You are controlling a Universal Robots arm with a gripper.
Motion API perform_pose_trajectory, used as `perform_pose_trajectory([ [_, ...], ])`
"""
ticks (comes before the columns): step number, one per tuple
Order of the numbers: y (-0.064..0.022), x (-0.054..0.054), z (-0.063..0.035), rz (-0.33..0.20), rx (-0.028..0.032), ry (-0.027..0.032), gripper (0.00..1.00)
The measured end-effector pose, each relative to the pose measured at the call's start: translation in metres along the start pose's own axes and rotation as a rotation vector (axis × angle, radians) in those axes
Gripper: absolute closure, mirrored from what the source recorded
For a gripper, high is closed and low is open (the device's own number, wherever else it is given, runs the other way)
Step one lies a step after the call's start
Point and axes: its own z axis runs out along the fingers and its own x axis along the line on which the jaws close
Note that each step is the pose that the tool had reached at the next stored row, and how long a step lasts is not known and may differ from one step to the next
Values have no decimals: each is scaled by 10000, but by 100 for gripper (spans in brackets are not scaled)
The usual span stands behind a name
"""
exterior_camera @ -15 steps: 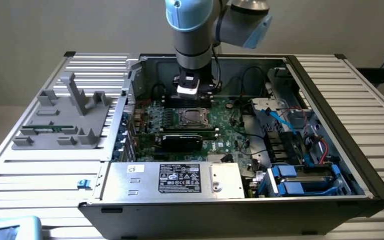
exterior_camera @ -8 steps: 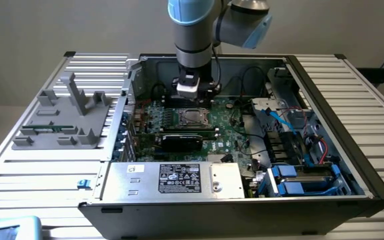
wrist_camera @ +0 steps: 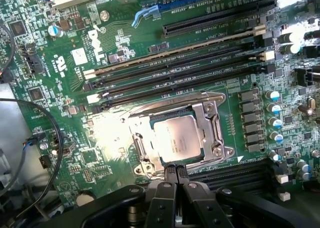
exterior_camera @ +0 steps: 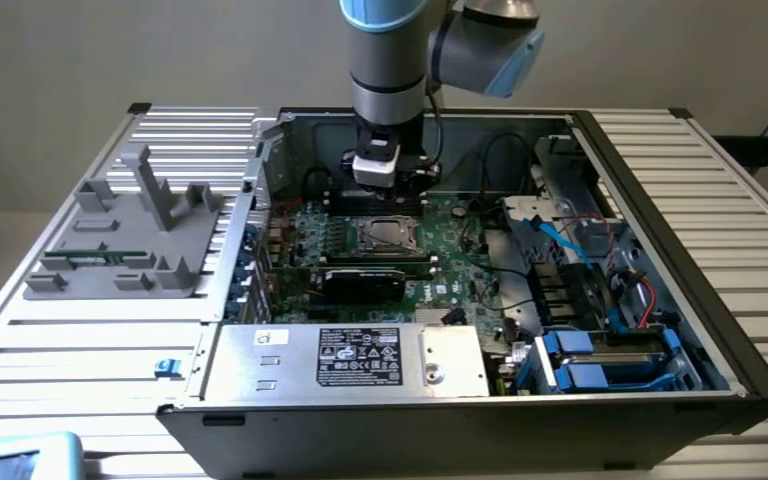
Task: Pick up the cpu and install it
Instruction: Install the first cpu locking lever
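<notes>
The cpu (wrist_camera: 177, 139), a small square chip with a shiny silver-grey top, lies flat inside the metal socket frame (wrist_camera: 214, 119) on the green motherboard (wrist_camera: 125, 42). In the exterior view the cpu (exterior_camera: 387, 232) sits in the middle of the open computer case (exterior_camera: 704, 300). My gripper (wrist_camera: 176, 170) is shut, its two black fingers pressed together with nothing between them. The fingertips hover just beside one edge of the socket frame. In the exterior view the gripper (exterior_camera: 379, 192) hangs just beyond the socket, low inside the case.
A silver box with a white label (exterior_camera: 344, 358) fills the case's near side, with a black card (exterior_camera: 364, 285) between it and the socket. Long black slots (wrist_camera: 180, 72) run beside the socket. Blue drive bays (exterior_camera: 598, 360) and cables (exterior_camera: 558, 240) sit at the exterior view's right. A grey fixture (exterior_camera: 131, 235) stands outside.
</notes>
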Motion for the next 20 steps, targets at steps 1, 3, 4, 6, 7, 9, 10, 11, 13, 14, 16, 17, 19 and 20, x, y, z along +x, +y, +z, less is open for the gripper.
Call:
perform_pose_trajectory([
  [1, -4, 0, -20, 3, -33, -20, 88],
  [3, -11, 1, -58, 7, -89, -50, 88],
  [4, -14, 2, -77, 9, -117, -65, 88],
  [6, -22, 3, -117, 13, -174, -92, 88],
  [7, -25, 3, -134, 15, -204, -108, 88],
  [9, -31, 4, -165, 21, -270, -146, 88],
  [10, -34, 4, -179, 24, -304, -165, 88],
  [11, -37, 5, -196, 26, -341, -184, 88],
  [13, -42, 5, -222, 32, -413, -223, 88],
  [14, -44, 6, -232, 35, -450, -247, 88],
  [16, -47, 6, -250, 44, -528, -307, 88],
  [17, -48, 6, -260, 49, -566, -336, 88],
  [19, -50, 6, -270, 53, -602, -365, 88],
  [20, -50, 6, -270, 54, -602, -366, 88],
])
